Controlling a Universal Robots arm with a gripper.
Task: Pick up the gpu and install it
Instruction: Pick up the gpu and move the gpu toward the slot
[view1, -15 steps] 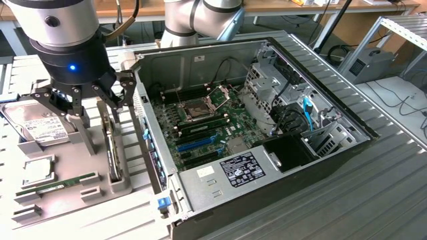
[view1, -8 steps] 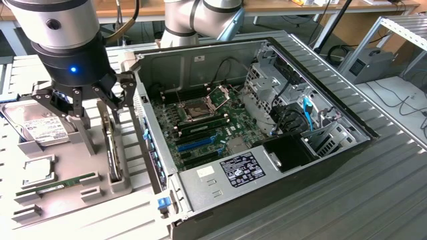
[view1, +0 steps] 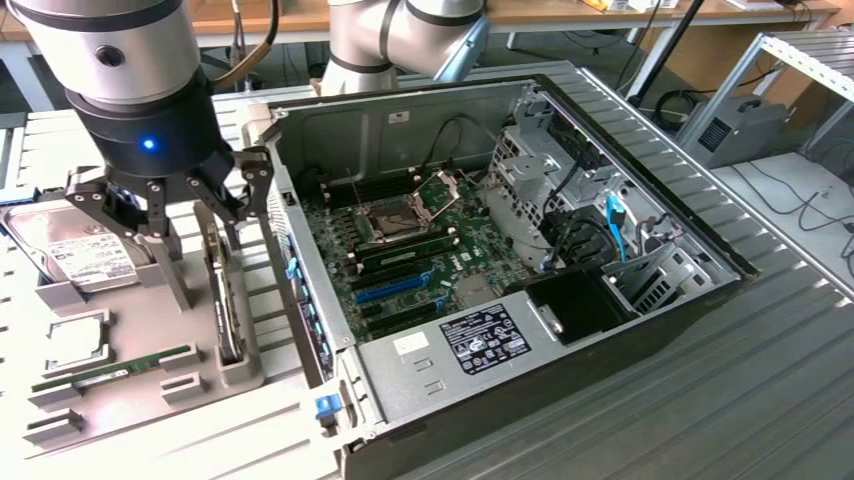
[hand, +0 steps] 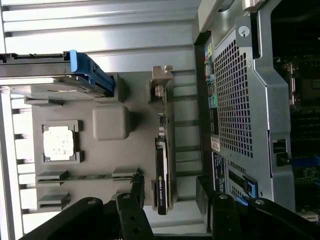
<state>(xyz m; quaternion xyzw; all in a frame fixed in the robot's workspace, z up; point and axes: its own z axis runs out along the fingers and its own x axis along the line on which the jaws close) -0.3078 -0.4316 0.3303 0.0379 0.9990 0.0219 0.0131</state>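
the end effector (view1: 187, 222) is wide open above the gpu (view1: 224, 300), standing at the gray tray's (view1: 127, 335) edge beside the computer case (view1: 400, 120).

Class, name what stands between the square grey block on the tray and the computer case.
The gpu, standing on edge, with bare tray on either side; the wrist view shows it between the grey block and the computer case.

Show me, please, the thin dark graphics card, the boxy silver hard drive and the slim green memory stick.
thin dark graphics card (hand: 161, 180): wrist view, on its dark upturned edge.
boxy silver hard drive (view1: 83, 258): exterior view, on its white label.
slim green memory stick (view1: 114, 370): exterior view, midway along its length.
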